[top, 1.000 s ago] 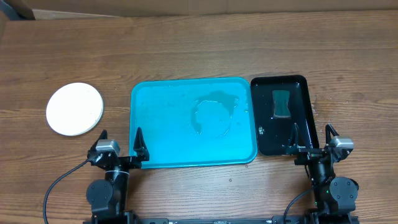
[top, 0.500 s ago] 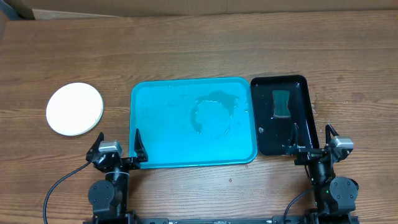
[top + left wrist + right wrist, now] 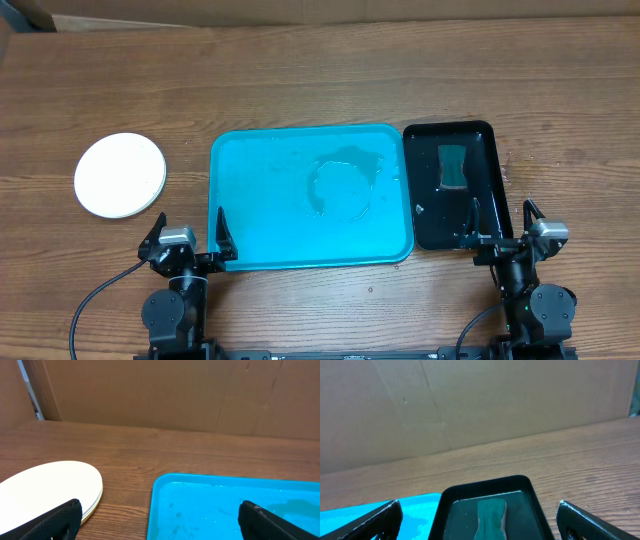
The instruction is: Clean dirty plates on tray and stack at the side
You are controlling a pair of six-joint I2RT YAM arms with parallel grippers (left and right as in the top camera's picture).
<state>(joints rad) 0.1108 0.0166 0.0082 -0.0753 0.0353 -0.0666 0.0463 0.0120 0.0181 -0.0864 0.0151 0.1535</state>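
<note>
plates (image 3: 120, 175): stacked on the bare worktop (image 3: 330, 80) well left of the tray, a white one on top; in the left wrist view (image 3: 50, 485) a yellowish edge shows just under the white rim – how many lie below i cannot tell
tray (image 3: 260, 200): turquoise, lying flat at the middle of the worktop, long side across; its left far corner fills the lower right of the left wrist view (image 3: 210, 505)
wet mark (image 3: 345, 180): a ring-shaped film of water with a darker patch at its far edge, on the tray's right half
black tray (image 3: 448, 127): narrower and glossy, just beside the turquoise tray's right edge, the two rims touching or nearly so
sponge (image 3: 453, 166): dark green, lying in the far half of the black tray; also seen from the right wrist (image 3: 490, 515)
left end effector (image 3: 190, 225): released – fingers spread wide and grasping nothing, low at the near edge, one finger over the tray's left near corner, the other toward the plates
right end effector (image 3: 501, 212): released too, fingers wide apart, nothing between them, at the black tray's near right corner
backdrop: brown cardboard (image 3: 470, 405) stands along the far edge of the worktop
</note>
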